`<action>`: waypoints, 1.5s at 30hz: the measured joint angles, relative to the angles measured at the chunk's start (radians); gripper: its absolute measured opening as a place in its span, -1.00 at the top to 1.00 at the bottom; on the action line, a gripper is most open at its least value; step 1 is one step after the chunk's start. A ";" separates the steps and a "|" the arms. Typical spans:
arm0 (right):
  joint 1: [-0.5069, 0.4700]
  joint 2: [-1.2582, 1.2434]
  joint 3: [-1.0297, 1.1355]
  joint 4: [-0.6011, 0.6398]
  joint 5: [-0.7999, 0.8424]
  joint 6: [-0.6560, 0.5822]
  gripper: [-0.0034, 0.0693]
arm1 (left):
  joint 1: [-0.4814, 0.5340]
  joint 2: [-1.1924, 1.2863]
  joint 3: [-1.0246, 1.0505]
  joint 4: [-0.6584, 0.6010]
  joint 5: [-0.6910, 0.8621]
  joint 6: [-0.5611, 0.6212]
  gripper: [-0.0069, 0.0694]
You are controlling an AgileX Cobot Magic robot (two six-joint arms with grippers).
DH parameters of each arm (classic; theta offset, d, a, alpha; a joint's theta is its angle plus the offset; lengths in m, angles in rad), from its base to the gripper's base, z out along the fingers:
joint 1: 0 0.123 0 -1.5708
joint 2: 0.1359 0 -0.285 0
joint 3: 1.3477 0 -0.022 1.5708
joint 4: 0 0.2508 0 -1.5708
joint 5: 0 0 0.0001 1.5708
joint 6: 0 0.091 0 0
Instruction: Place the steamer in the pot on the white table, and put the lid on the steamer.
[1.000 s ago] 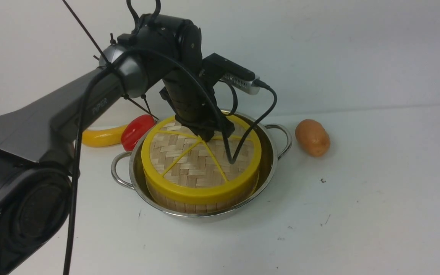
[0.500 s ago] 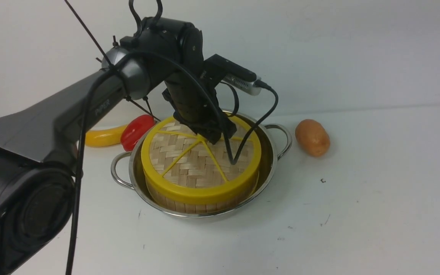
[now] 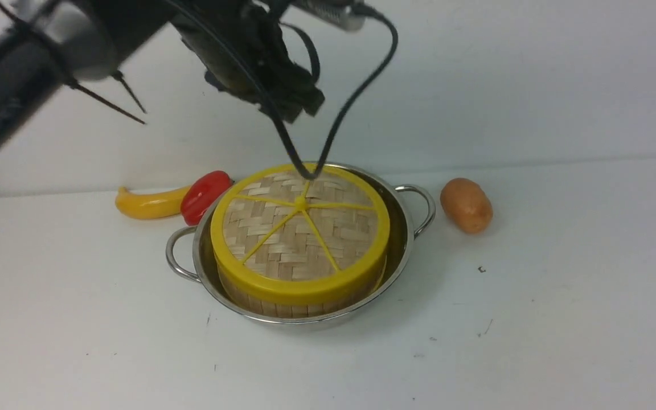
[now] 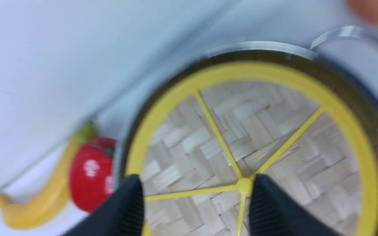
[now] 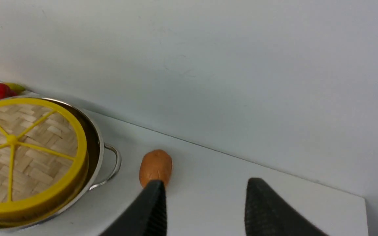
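The steamer sits inside the shiny pot on the white table; only its slat wall shows. The woven lid with its yellow rim lies flat on the steamer, covering what is inside. My left gripper hangs well above the lid's middle. In the left wrist view the left gripper is open over the lid, nothing between the fingers. My right gripper is open and empty over bare table, right of the pot; it is outside the front view.
A yellow banana and a red pepper lie just behind the pot's left handle. A brown potato rests right of the right handle. The white wall stands close behind. A black cable loop dangles from the left wrist down to the lid's far rim.
The left gripper, earlier down at the lid's central knob, has opened and risen clear of it. The lid stays on the steamer.
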 joint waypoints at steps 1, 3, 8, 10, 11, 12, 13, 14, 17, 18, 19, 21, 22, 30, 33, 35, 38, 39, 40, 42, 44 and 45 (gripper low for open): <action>0.000 -0.049 0.049 0.004 -0.009 0.005 0.23 | 0.000 -0.051 0.017 -0.004 0.005 -0.002 0.28; 0.000 -0.187 0.195 0.023 -0.081 0.009 0.54 | 0.000 -0.162 0.075 -0.007 0.019 -0.002 0.63; 0.000 -0.546 0.669 0.075 -0.431 0.040 0.92 | 0.006 -0.489 0.450 -0.024 -0.086 0.004 0.88; 0.000 -0.643 0.847 0.098 -0.547 0.068 0.92 | 0.006 -0.621 0.647 -0.033 -0.191 0.005 0.88; 0.000 -0.660 0.884 0.101 -0.559 0.071 0.92 | 0.006 -0.651 0.693 -0.036 -0.203 0.005 0.88; 0.000 -0.707 1.004 0.116 -0.633 0.092 0.92 | 0.007 -0.750 0.852 -0.049 -0.305 0.003 0.88; 0.000 -0.735 1.103 0.134 -0.676 0.113 0.92 | 0.007 -0.847 1.004 -0.057 -0.386 -0.012 0.88; 0.000 -0.742 1.137 0.142 -0.689 0.123 0.92 | 0.007 -0.899 1.085 -0.058 -0.425 -0.027 0.88; 0.000 -0.748 1.236 0.183 -0.727 0.165 0.92 | 0.014 -1.037 1.298 -0.062 -0.504 -0.087 0.87; 0.000 -0.747 1.248 0.194 -0.733 0.174 0.92 | 0.018 -1.084 1.359 -0.062 -0.520 -0.112 0.87; 0.000 -0.744 1.256 0.205 -0.739 0.184 0.91 | 0.022 -1.126 1.399 -0.062 -0.531 -0.130 0.87; 0.000 -0.737 1.257 0.221 -0.746 0.194 0.91 | 0.025 -1.201 1.470 -0.062 -0.554 -0.160 0.87; 0.000 -0.737 1.257 0.222 -0.747 0.195 0.91 | 0.025 -1.215 1.478 -0.062 -0.557 -0.165 0.87; 0.000 -0.737 1.258 0.232 -0.749 0.198 0.88 | 0.025 -1.385 1.494 -0.083 -0.574 -0.205 0.82; 0.000 -0.737 1.258 0.232 -0.750 0.198 0.86 | 0.025 -1.387 1.494 -0.078 -0.576 -0.201 0.80; 0.000 -0.737 1.258 0.232 -0.750 0.198 0.84 | 0.025 -1.395 1.499 -0.036 -0.580 -0.178 0.79; 0.000 -0.737 1.258 0.233 -0.753 0.198 0.82 | 0.072 -1.457 1.552 0.058 -0.587 -0.156 0.76; 0.000 -0.737 1.258 0.233 -0.753 0.198 0.81 | 0.110 -1.494 1.588 0.086 -0.593 -0.162 0.76; 0.000 -0.737 1.258 0.233 -0.753 0.198 0.81 | 0.152 -1.534 1.632 0.110 -0.606 -0.173 0.75; 0.000 -0.737 1.258 0.233 -0.753 0.198 0.79 | 0.239 -1.622 1.731 0.145 -0.639 -0.208 0.74; 0.000 -0.737 1.258 0.233 -0.753 0.198 0.78 | 0.300 -1.701 1.819 0.164 -0.677 -0.243 0.74; 0.000 -0.737 1.258 0.233 -0.753 0.198 0.78 | 0.306 -1.709 1.829 0.166 -0.682 -0.247 0.74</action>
